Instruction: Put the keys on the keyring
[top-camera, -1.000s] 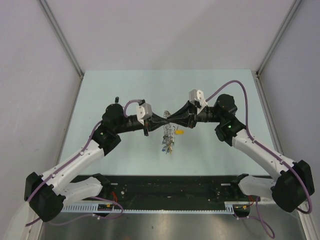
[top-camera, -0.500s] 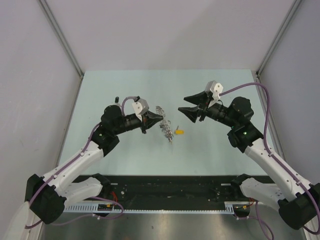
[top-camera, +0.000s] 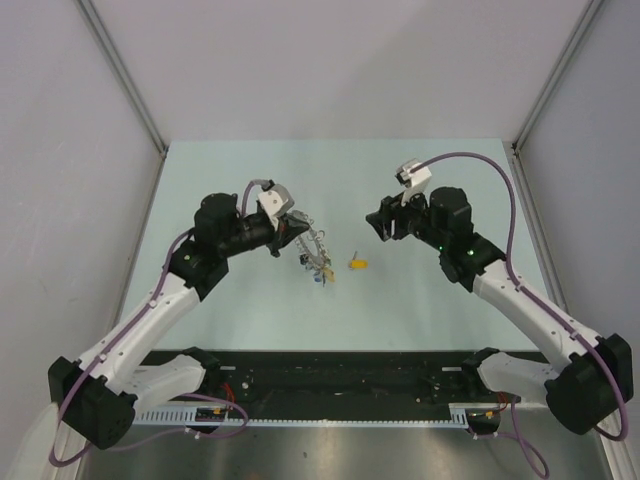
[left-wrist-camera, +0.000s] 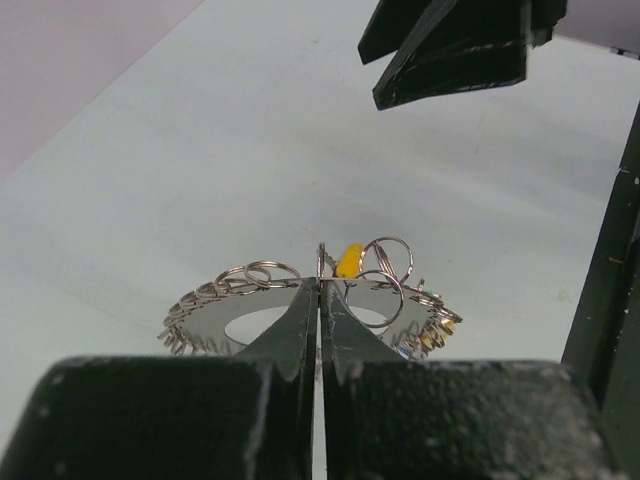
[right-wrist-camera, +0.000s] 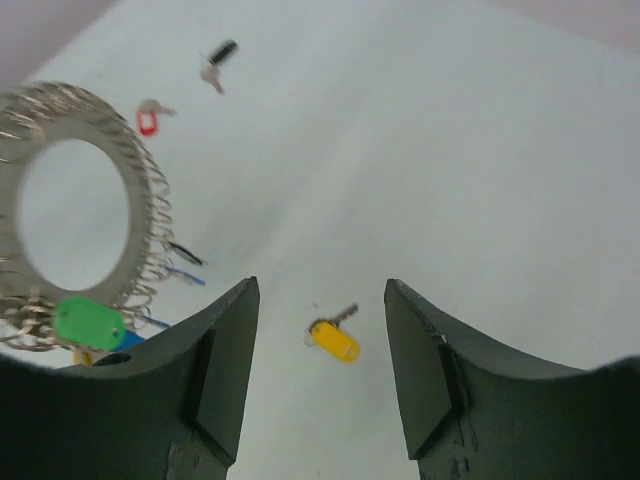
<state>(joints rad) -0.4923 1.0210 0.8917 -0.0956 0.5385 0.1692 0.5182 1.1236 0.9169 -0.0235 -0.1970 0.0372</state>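
My left gripper (top-camera: 294, 229) is shut on the rim of the keyring (top-camera: 314, 250), a flat silvery ring fringed with small rings and tags, and holds it off the table. The wrist view shows the jaws (left-wrist-camera: 318, 285) pinching the keyring (left-wrist-camera: 200, 320) edge-on. The yellow key (top-camera: 358, 264) lies on the table between the arms, ahead of and below my open right gripper (right-wrist-camera: 320, 290), whose fingers frame the yellow key (right-wrist-camera: 335, 339). The red key (right-wrist-camera: 148, 119) and black key (right-wrist-camera: 217, 58) lie farther off, beyond the keyring (right-wrist-camera: 135, 215).
A green tag (right-wrist-camera: 90, 323) and a blue one hang from the ring's lower edge. The right gripper (left-wrist-camera: 450, 50) shows dark at the top of the left wrist view. Grey walls enclose the pale table (top-camera: 430, 300) on three sides.
My right gripper has opened and drawn back to the right, away from the ring. The left arm has pulled the keyring left and tilted it. The yellow key has stayed in place.
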